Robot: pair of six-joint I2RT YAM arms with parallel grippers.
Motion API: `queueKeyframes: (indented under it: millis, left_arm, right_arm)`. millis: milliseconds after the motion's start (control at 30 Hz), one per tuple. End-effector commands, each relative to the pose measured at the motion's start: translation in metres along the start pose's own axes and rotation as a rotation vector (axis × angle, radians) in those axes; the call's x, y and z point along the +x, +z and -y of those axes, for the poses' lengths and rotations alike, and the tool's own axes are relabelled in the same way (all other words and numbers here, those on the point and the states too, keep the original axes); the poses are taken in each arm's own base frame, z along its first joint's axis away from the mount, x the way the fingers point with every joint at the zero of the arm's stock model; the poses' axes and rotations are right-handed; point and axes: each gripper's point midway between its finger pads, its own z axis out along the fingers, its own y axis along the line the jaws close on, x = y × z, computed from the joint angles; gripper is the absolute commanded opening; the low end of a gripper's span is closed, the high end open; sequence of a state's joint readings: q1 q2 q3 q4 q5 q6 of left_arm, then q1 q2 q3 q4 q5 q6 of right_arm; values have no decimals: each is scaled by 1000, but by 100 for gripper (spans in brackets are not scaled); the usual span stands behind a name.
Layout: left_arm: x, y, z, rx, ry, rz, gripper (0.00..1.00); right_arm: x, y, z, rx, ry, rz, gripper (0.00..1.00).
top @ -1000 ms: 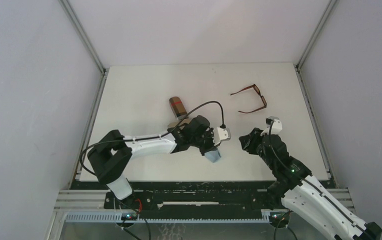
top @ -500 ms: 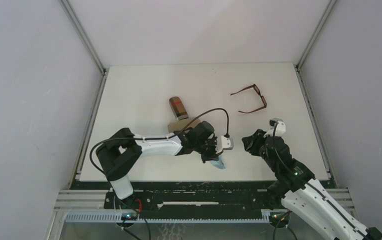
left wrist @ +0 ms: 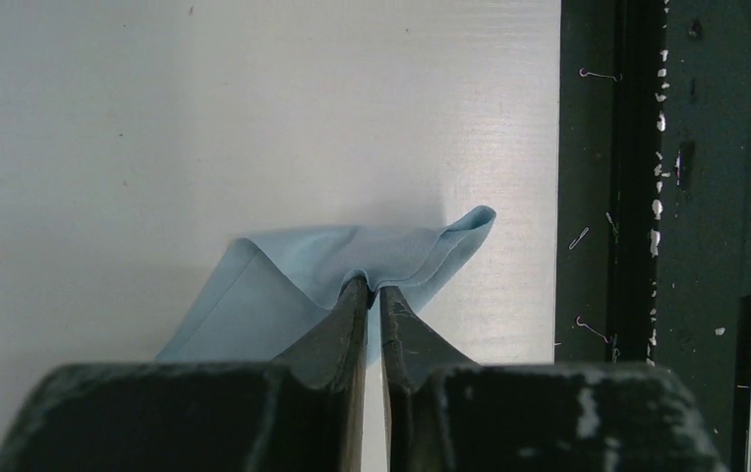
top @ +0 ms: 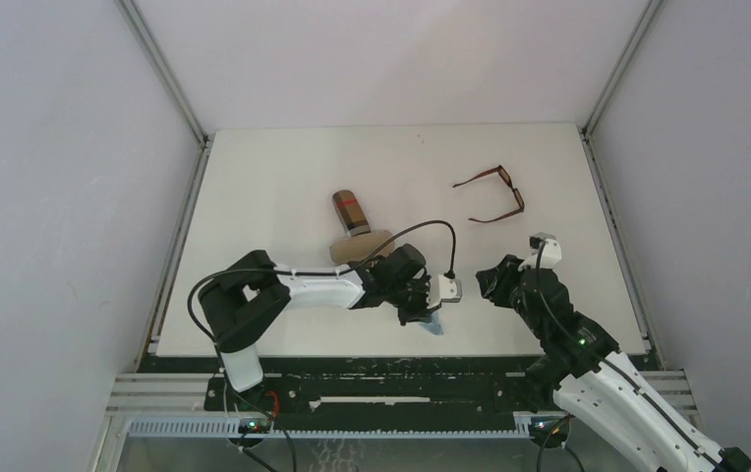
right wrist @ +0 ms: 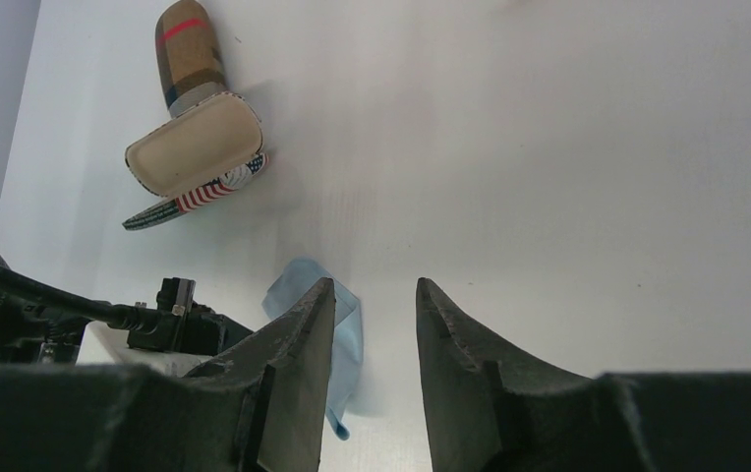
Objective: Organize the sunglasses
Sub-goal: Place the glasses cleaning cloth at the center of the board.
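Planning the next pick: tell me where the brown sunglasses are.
Top view: brown sunglasses lie open on the table's far right, right of the brown case.

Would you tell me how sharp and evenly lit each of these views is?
Top external: soft, even light, the brown sunglasses sharp, shadows faint. Left wrist: the left tool blurs toward the lens, the blue cloth crisp. Right wrist: the right tool dark and soft, the flag-print case sharp; no glare.

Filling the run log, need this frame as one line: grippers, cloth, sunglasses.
left gripper: pinching blue cloth at near edge of table | right gripper: open, empty | brown sunglasses: unfolded, far right | flag-print case: open
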State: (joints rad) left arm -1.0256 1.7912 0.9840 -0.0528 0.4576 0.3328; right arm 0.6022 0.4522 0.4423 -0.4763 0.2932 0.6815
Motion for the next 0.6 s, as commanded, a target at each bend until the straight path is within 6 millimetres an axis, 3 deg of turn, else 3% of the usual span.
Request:
queueKeyframes:
  millis: [0, 567]
  left_arm:
    - [-25, 0, -6, -13, 48, 63, 13]
    - [-33, -5, -9, -39, 59, 86, 32]
  right_arm:
    - [-14, -3, -9, -23, 34, 38, 36]
    - [-12, -1, -11, -33, 28, 27, 36]
